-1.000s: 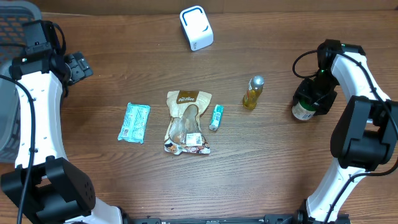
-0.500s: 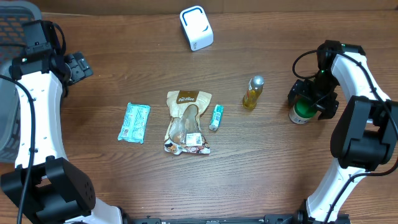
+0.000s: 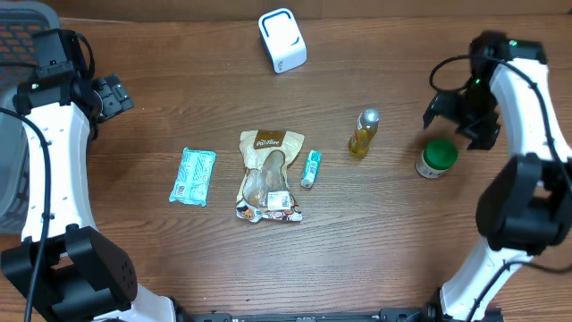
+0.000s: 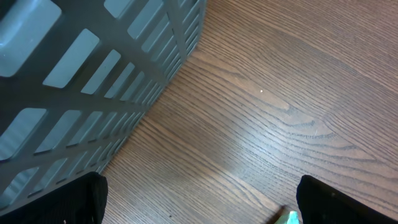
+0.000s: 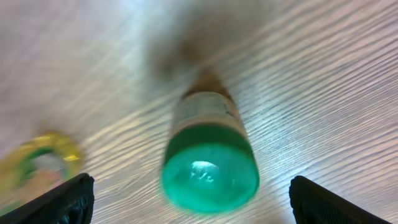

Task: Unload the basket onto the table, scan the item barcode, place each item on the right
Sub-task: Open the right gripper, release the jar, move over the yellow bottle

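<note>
Your green-capped jar (image 3: 436, 158) stands upright on the desk (image 3: 402, 250) at the right of the frame, untouched. Your right fingers (image 5: 59, 202) are spread wide just above it, and your left fingers (image 4: 59, 202) are wide apart too, by the basket (image 4: 74, 74) in the upper left.

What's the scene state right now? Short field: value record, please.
scanner: white barcode scanner, far middle of the table
jar: green-capped jar, upright on the table, not held
right fingers: open, above the jar, no contact
left fingers: open, empty, beside the grey basket
other items: yellow bottle, snack pouch, small teal tube, teal packet
</note>
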You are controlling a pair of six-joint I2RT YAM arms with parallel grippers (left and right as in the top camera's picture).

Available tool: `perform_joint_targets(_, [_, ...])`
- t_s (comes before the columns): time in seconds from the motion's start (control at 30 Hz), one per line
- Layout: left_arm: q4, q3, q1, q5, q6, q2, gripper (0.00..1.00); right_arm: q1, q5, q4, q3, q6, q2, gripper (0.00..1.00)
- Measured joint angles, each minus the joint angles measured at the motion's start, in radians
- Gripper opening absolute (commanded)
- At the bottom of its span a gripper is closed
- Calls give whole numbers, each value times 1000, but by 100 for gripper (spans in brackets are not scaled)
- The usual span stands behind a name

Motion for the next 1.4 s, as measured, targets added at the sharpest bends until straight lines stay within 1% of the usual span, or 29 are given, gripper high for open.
perform_joint_targets(0.17, [0, 0, 0, 0, 0, 0, 99, 68, 2, 1, 35, -2, -153, 96])
perform_joint_targets(0.3, [0, 0, 0, 0, 0, 0, 100, 162, 1, 2, 45, -13, -243, 97])
perform_joint_targets(0.53, [0, 0, 0, 0, 0, 0, 100, 312, 1, 4, 45, -27, -255, 99])
perform_joint_targets(0.77, [0, 0, 0, 0, 0, 0, 100, 399, 1, 43, 45, -27, -255, 100])
perform_joint_targets(0.93, [0, 0, 0, 0, 0, 0, 99, 425, -6, 89, 45, -28, -255, 100])
perform_joint_targets(1.17, [0, 0, 0, 0, 0, 0, 100, 427, -21, 102, 42, -28, -249, 99])
perform_joint_targets(1.4, [0, 0, 0, 0, 0, 0, 99, 427, -24, 185, -53, -27, -249, 99])
